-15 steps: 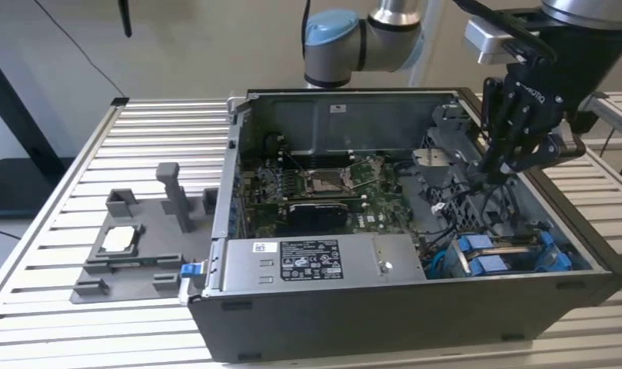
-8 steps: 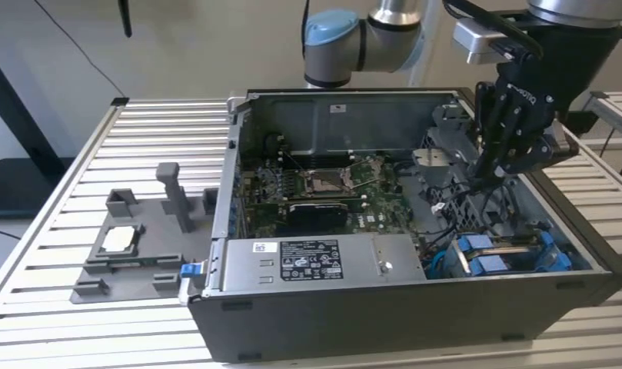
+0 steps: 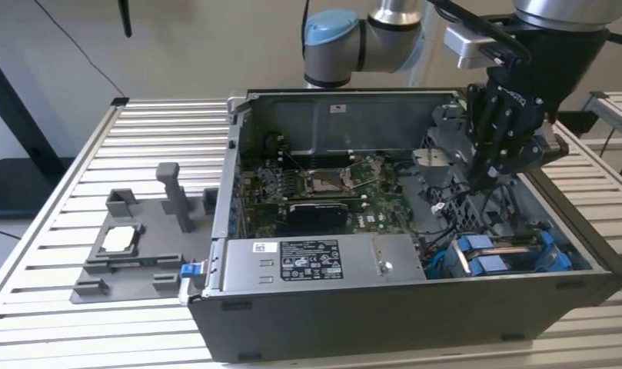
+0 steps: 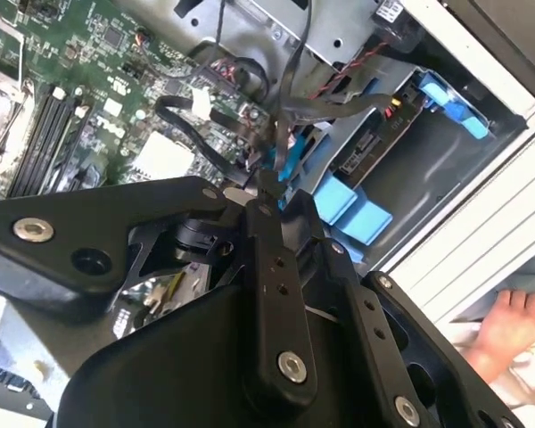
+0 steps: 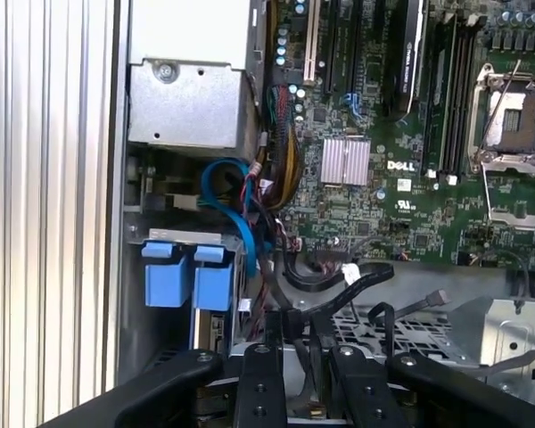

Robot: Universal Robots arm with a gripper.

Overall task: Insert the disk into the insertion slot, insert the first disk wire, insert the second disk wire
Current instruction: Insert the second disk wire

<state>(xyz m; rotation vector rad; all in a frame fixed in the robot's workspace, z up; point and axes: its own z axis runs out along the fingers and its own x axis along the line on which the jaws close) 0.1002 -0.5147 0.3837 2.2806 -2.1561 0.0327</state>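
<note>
1. In the exterior view, the black gripper (image 3: 485, 183) hangs inside the grey metal computer case (image 3: 393, 330), at the exterior view's right; the drive bay (image 3: 507, 255), with blue plastic tabs, lies nearer.
2. In the second wrist view, its fingers (image 4: 267, 241) stand part open around a flat black wire (image 4: 189, 125) beside the bay.
3. In the first wrist view, a ribbed table (image 5: 45, 223) borders the case.

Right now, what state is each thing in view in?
computer case: lying on its side, panel off, open.
insertion slot: a disk appears seated between its blue rails.
gripper: down inside the case by the slot, jaws part open around a dark wire.
CPU socket: bare, no cooler on it.
fixture tray: outside the case, a silver part lying on it.
</note>
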